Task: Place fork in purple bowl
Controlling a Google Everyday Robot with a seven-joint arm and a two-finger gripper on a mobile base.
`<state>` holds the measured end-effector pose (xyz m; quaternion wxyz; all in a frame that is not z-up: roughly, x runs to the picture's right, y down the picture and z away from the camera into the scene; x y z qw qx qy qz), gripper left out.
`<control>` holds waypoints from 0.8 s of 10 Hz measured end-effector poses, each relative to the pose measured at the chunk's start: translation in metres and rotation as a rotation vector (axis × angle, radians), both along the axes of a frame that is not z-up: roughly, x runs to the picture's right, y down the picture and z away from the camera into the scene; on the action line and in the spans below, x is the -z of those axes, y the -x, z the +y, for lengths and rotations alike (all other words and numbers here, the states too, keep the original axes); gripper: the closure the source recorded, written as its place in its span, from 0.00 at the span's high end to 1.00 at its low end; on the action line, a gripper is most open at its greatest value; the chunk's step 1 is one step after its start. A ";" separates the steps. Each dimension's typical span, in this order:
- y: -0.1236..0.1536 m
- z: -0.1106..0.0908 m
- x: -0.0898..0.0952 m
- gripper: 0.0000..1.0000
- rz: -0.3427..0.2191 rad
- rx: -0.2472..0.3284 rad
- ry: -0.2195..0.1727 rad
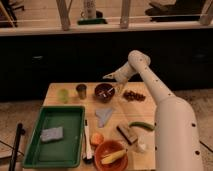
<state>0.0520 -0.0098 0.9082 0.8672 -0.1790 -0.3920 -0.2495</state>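
Note:
The purple bowl (105, 93) stands on the wooden table (70, 101), between a metal cup and a pile of dark red fruit. A slim pale piece, the fork (106, 90), lies inside the bowl. My gripper (107, 77) hangs just above the bowl's far rim, apart from it, at the end of the white arm that reaches in from the right. Nothing shows in the gripper.
A metal cup (81, 91) and a green cup (63, 95) stand left of the bowl. Dark red fruit (132, 95) lies to its right. Nearer me are a grey cloth (104, 116), a green tray (35, 150) with a sponge (52, 133), a white-handled utensil (86, 142), an orange bowl (102, 150) and a green vegetable (141, 126).

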 end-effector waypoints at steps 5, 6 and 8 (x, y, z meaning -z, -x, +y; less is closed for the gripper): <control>-0.002 0.001 0.004 0.80 -0.012 0.002 0.004; -0.002 0.000 0.004 0.80 -0.014 0.003 0.002; -0.004 -0.001 0.003 0.80 -0.021 0.011 0.010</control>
